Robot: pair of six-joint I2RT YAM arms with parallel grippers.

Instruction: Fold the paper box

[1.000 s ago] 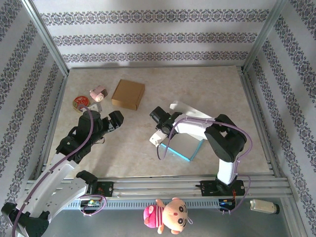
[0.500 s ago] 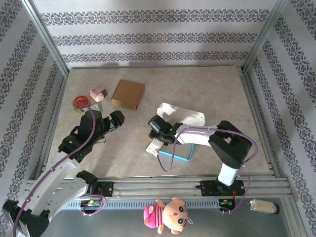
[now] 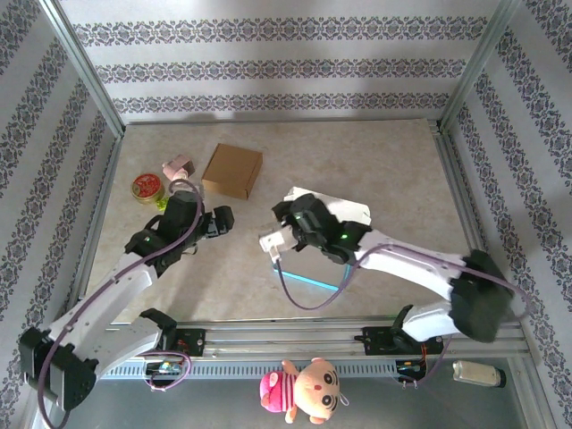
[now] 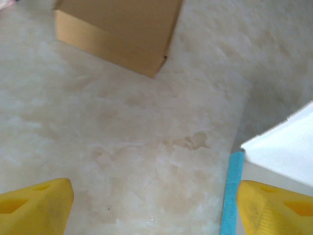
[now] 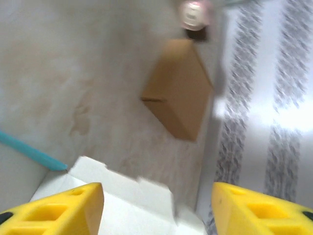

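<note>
Right gripper [image 5: 156,198] hangs with its fingers apart over the white paper box [image 3: 344,210] at mid-table. Left gripper [image 4: 154,205], fingers also spread wide, hovers just beside it.

The left arm [image 3: 125,286] and right arm [image 3: 402,264] share white links, black joints, lilac cables [image 3: 299,306] and yellow fingers [image 4: 34,205].

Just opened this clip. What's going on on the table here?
Two arms are working on a white paper box with blue edging, which is not yet folded up. The right gripper hovers over its white flap with the jaws open, gripping nothing. The left gripper, also open, hangs by the box's blue edge. A brown cardboard box sits behind.
</note>
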